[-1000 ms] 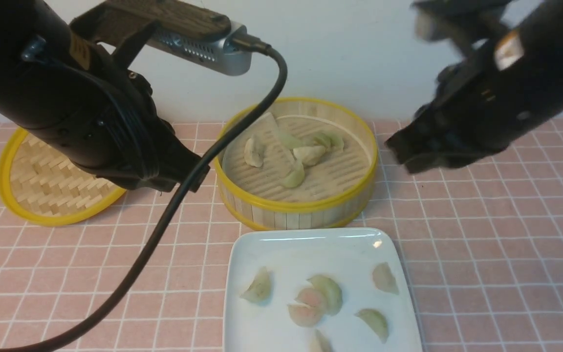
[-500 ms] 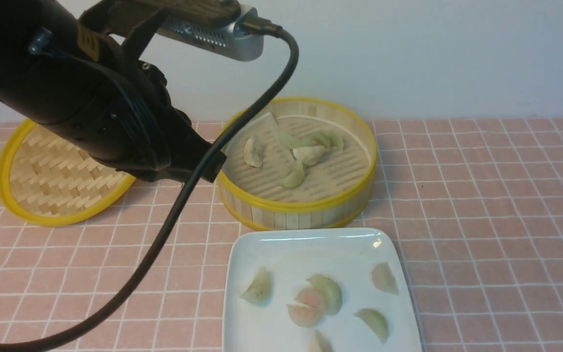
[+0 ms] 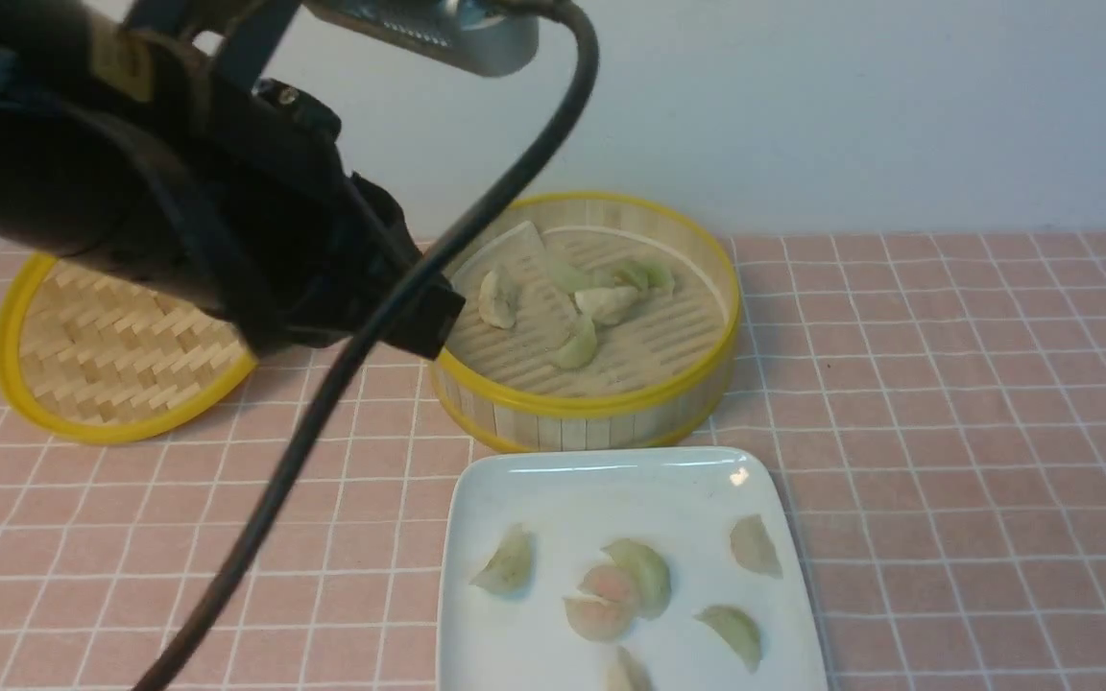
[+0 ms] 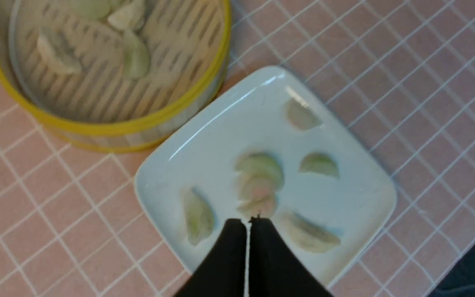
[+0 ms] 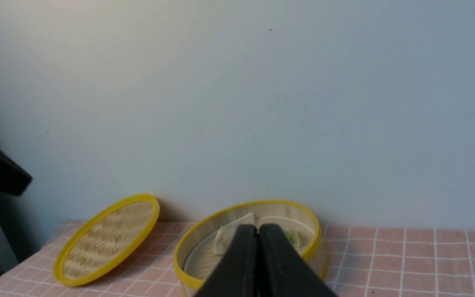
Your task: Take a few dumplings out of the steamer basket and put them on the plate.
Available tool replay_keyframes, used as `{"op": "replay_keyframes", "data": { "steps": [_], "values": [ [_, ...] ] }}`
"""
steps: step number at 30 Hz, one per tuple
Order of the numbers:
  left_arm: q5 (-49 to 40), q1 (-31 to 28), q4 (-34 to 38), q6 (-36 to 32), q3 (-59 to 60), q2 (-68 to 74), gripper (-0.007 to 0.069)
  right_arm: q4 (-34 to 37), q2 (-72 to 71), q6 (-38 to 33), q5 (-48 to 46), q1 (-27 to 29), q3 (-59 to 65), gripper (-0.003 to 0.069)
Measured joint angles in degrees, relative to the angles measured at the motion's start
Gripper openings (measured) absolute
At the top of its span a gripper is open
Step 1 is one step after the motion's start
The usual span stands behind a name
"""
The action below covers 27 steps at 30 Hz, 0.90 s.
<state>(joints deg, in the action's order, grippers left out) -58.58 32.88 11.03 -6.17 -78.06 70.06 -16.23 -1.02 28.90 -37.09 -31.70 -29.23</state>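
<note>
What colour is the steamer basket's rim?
The rim is yellow, best seen in the front view.

Place type: undetermined. A plain wall [image 3: 851, 115] stands behind the steamer basket [image 3: 587, 405]; pink tiled surface [image 3: 947, 432] extends around it.

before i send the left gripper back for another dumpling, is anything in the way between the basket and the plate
Only the near wall of the steamer basket, which a dumpling must be lifted over; nothing else visible stands between it and the plate.
</note>
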Motion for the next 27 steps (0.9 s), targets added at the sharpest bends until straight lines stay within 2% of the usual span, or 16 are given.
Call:
{"op": "replay_keyframes", "data": {
  "steps": [5, 10, 17, 27],
  "values": [
    [11.83, -0.01, 1.07, -0.63, 10.23, -13.78, -0.0006, 0.01, 0.0, 0.0, -0.51, 0.0, 0.0, -0.0015],
    [19.3, -0.01, 2.48, -0.45, 21.35, -25.3, -0.0006, 0.01, 0.0, 0.0, -0.68, 0.0, 0.0, -0.0015],
    [19.09, -0.01, 5.33, -0.45, 27.28, -33.95, -0.0006, 0.01, 0.0, 0.0, -0.72, 0.0, 0.0, -0.0015],
    [14.11, -0.01, 5.28, -2.56, 27.64, -35.3, -0.0006, 0.01, 0.0, 0.0, -0.74, 0.0, 0.0, -0.0015]
  ]
}}
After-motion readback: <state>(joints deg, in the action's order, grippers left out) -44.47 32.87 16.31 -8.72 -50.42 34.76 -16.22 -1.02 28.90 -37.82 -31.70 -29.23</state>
